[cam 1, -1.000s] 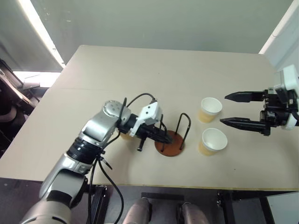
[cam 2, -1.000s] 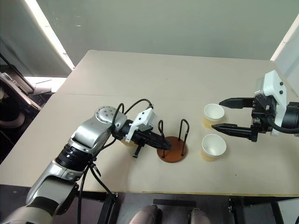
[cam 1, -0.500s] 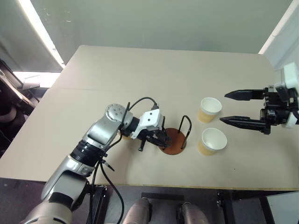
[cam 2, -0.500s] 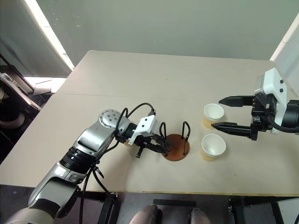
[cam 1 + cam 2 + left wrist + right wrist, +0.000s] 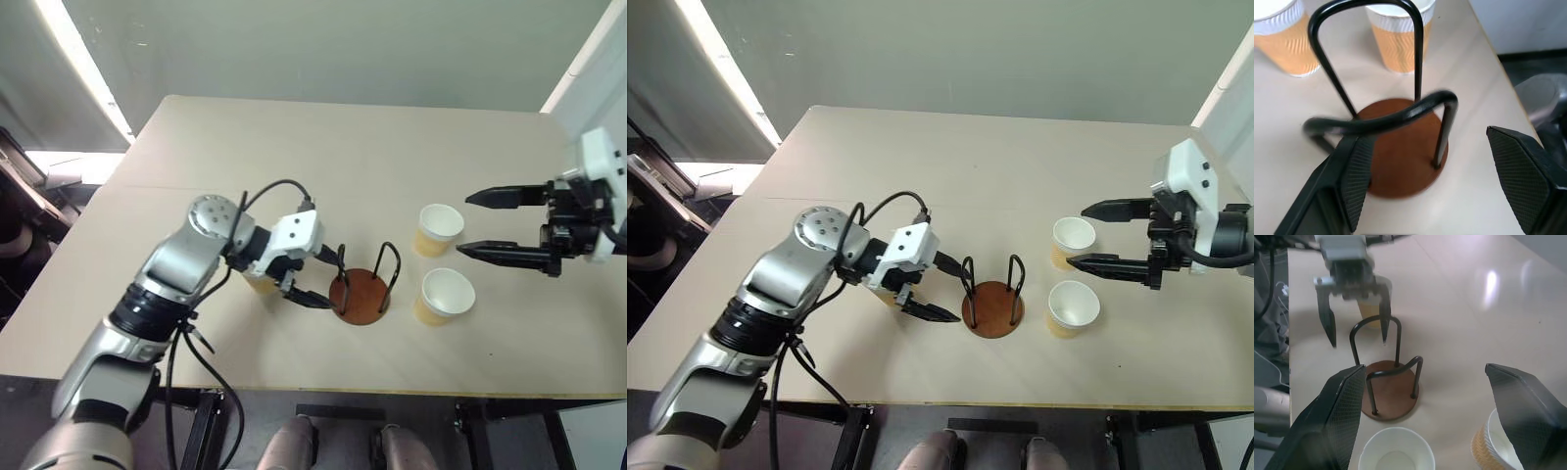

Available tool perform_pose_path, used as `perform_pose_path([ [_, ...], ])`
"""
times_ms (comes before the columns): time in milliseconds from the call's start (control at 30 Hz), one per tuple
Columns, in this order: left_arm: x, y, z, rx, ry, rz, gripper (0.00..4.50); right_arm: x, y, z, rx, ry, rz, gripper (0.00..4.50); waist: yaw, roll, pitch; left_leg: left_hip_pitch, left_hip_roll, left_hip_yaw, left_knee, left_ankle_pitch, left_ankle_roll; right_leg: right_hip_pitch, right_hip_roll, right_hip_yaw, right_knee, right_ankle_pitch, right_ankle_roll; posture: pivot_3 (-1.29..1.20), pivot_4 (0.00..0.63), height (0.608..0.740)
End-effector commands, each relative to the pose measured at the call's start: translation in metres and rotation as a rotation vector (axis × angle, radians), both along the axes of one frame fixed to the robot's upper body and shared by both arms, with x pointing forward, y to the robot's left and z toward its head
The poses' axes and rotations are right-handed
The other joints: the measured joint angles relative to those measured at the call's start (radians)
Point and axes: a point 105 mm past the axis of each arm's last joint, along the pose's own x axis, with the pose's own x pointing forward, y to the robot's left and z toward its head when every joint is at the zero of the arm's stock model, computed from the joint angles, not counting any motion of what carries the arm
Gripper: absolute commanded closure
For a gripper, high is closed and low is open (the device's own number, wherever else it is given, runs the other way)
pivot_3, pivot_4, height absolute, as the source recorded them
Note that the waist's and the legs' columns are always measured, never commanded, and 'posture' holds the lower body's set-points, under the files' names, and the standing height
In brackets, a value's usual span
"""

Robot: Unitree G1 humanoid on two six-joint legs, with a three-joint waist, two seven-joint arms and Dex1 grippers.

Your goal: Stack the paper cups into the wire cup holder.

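Left eye view, left pincer [image 5: 325, 282] now spread wide, drawn back off wire cup holder [image 5: 359, 295], right pincer [image 5: 472, 224] agape, empty, three paper cups [image 5: 438, 229], two right of holder, one left.

1. The counter [image 5: 294, 147] is a smooth, matt beige surface with a soft sheen where light falls on it.
2. The wire cup holder [image 5: 1396, 147] has a matt reddish-brown disc base and glossy black wire loops.
3. The paper cups [image 5: 1400, 36] show ribbed tan paper walls and white rims.
4. The fingers [image 5: 1520, 176] carry black pads with a fine cross-hatched texture.
5. The left arm [image 5: 181, 264] is brushed silver metal with a white plastic housing.
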Motion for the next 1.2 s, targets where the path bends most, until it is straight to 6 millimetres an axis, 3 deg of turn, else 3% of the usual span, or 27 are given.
perform_pose_path([
  [33,-0.001,0.008,0.025,-0.01,-0.088,-0.013,0.62,0.008,0.002,0.002,-0.047,-0.024,0.001,0.47,-0.001,0.0,0.0,0.0,0.0,0.0,0.0,0.0,0.0,0.0,0.0,0.0,0.0,0.0,0.0,0.0,0.15,0.74],
  [467,-0.01,0.045,0.093,-0.209,-0.073,0.132,0.62,0.078,-0.014,-0.032,-0.373,-0.064,-0.024,0.47,-0.01,0.0,0.0,-0.002,0.0,-0.001,0.0,0.0,0.001,-0.002,0.0,-0.001,0.001,0.0,0.0,0.0,0.15,0.74],
  [600,-0.01,0.056,0.093,-0.205,-0.082,0.202,0.62,0.092,-0.016,-0.039,-0.419,-0.052,-0.013,0.47,-0.012,0.0,0.0,-0.002,0.0,-0.001,-0.001,0.0,0.001,-0.002,0.0,-0.001,0.0,0.0,0.0,0.0,0.15,0.74],
  [900,-0.013,0.056,0.088,-0.215,-0.077,0.236,0.62,0.115,-0.015,-0.059,-0.539,-0.019,0.021,0.47,-0.013,0.0,0.0,-0.003,0.0,-0.002,-0.001,0.0,0.001,-0.002,0.0,-0.002,0.001,0.0,-0.001,0.0,0.15,0.74],
  [1033,-0.013,0.057,0.087,-0.216,-0.075,0.245,0.58,0.12,-0.009,-0.069,-0.564,-0.007,0.043,1.37,-0.013,0.0,0.0,-0.003,0.0,-0.002,-0.002,0.0,0.001,-0.002,0.0,-0.002,0.001,0.0,-0.001,0.0,0.15,0.74],
  [1200,-0.013,0.059,0.085,-0.225,-0.076,0.259,0.58,0.119,-0.006,-0.069,-0.56,-0.004,0.064,3.37,-0.012,0.0,0.0,-0.003,0.0,-0.002,-0.004,0.0,0.0,-0.002,0.0,-0.002,0.0,0.0,-0.001,0.0,0.15,0.74],
])
